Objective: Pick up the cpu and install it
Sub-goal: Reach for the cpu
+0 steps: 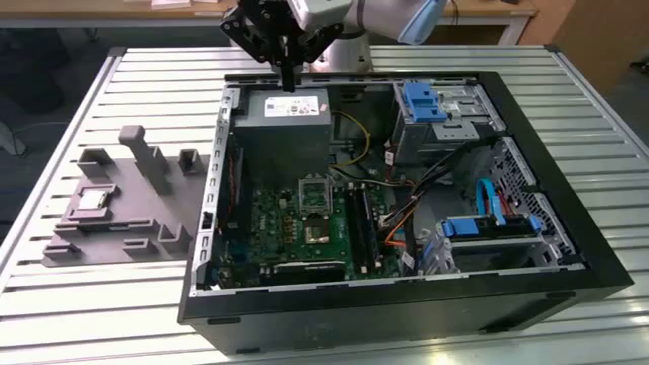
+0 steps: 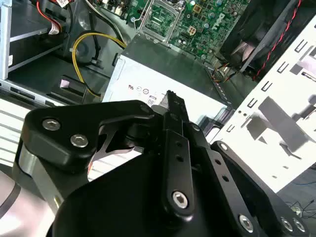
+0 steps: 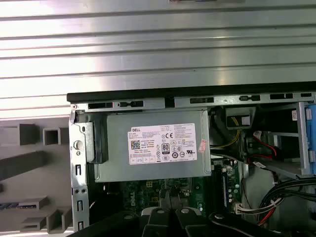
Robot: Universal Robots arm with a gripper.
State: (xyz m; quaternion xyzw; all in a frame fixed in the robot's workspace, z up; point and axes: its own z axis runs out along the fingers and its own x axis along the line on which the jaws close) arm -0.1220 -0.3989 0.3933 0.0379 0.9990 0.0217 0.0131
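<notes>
Hovering at upper middle of the exterior view, above the power supply [image 1: 296, 114], with claw [image 1: 291, 78] pressed together on nothing. Leaving cpu [image 1: 93, 199] untouched in the tray [image 1: 114, 230] at the exterior view's left, on the table [image 1: 102, 319]. Judging by the bare socket [image 1: 315, 195], neither pickup nor install done.

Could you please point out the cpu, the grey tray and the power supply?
cpu [image 1: 93, 199]: exterior view, middle of its metal top.
grey tray [image 1: 140, 211]: exterior view, bare flat base beside the cpu.
power supply [image 3: 163, 144]: first wrist view, on its white label.
</notes>
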